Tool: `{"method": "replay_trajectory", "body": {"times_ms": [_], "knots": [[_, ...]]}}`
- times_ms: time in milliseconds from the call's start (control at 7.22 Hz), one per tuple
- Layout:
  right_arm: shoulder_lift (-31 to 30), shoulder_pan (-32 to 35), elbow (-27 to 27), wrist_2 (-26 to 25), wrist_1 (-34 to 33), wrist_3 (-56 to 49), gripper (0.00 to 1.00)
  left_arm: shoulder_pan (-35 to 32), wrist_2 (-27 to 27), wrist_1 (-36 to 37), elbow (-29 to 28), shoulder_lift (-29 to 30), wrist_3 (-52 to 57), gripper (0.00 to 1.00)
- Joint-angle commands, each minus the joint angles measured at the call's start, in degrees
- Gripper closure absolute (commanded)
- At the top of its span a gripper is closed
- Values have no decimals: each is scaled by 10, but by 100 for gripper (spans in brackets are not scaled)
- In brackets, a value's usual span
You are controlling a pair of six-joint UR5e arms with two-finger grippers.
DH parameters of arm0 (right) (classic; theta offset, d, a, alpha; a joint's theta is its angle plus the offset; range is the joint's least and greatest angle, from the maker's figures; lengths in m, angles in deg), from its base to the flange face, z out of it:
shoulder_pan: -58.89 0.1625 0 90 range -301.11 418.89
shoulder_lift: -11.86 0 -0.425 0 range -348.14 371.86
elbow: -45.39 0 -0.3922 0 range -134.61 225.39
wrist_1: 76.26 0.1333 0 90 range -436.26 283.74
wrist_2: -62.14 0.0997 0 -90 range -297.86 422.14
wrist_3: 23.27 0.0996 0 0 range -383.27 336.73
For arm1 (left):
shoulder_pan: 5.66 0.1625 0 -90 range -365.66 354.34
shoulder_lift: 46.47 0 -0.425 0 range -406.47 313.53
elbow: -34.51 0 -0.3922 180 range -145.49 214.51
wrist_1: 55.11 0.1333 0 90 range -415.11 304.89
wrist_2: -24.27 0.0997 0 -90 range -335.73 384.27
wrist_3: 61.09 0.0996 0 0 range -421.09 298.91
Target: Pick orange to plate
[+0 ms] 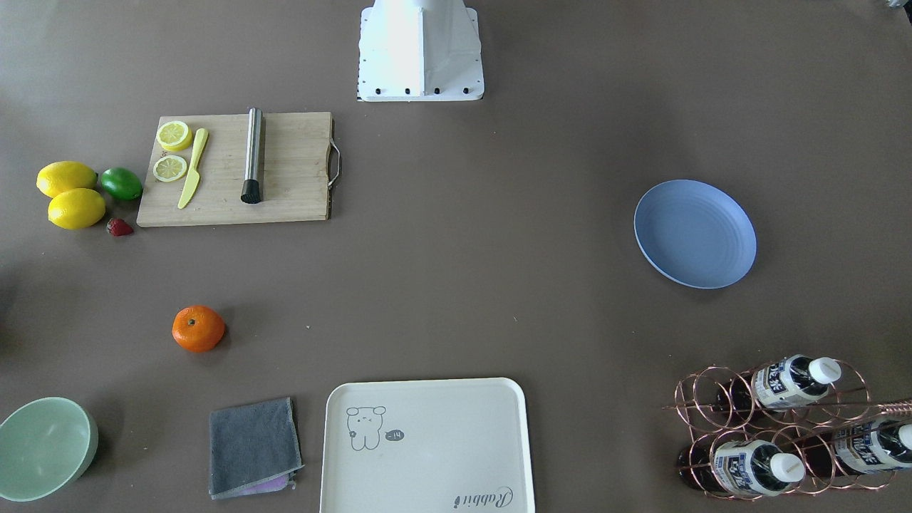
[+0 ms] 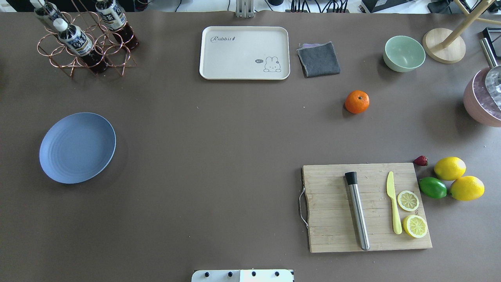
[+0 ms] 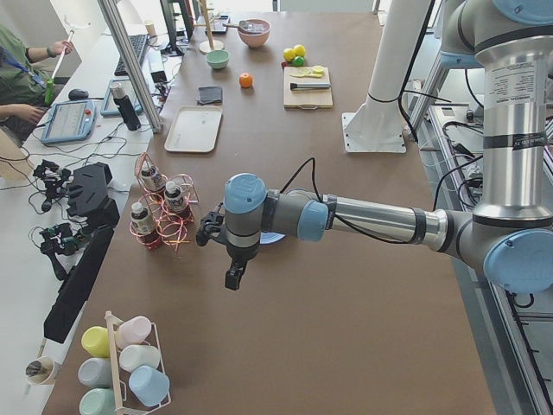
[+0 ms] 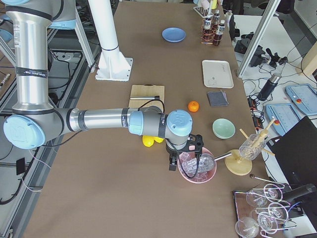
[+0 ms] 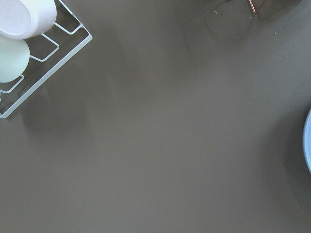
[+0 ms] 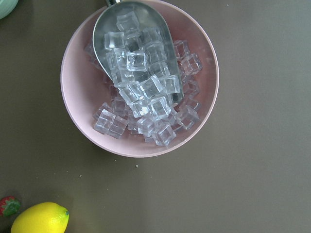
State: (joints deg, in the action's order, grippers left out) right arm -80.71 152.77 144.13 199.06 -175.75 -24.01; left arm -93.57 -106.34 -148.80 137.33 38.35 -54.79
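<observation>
The orange point(image 2: 356, 102) sits alone on the brown table, between the grey cloth and the cutting board; it also shows as the orange point(image 1: 198, 328) and the orange point(image 4: 193, 106). The light blue plate point(image 2: 77, 148) lies bare on the robot's left side, far from the fruit. My left gripper point(image 3: 233, 275) hangs near that plate, whose rim point(image 5: 308, 141) cuts into the left wrist view. My right gripper point(image 4: 173, 161) hovers above a pink bowl of ice, past the lemons. Neither gripper shows in the overhead or front views, but both are open.
A cutting board point(image 2: 368, 207) holds a steel muddler, a yellow knife and lemon slices. Beside it lie two lemons point(image 2: 458, 178), a lime and a strawberry. Cream tray point(image 2: 244, 53), grey cloth point(image 2: 319, 58), green bowl point(image 2: 404, 53), bottle rack point(image 2: 84, 39) and pink ice bowl point(image 6: 141, 77) line the edges.
</observation>
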Motion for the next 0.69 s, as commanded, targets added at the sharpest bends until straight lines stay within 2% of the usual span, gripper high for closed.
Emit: {"method": "replay_trajectory", "body": {"times_ms": [0, 554], "knots": [[1, -2, 0, 1, 0, 1, 0, -1, -1, -7, -2, -1, 3, 2], [1, -3, 5, 2, 0, 0, 0, -1, 0, -7, -2, -2, 3, 2]]}}
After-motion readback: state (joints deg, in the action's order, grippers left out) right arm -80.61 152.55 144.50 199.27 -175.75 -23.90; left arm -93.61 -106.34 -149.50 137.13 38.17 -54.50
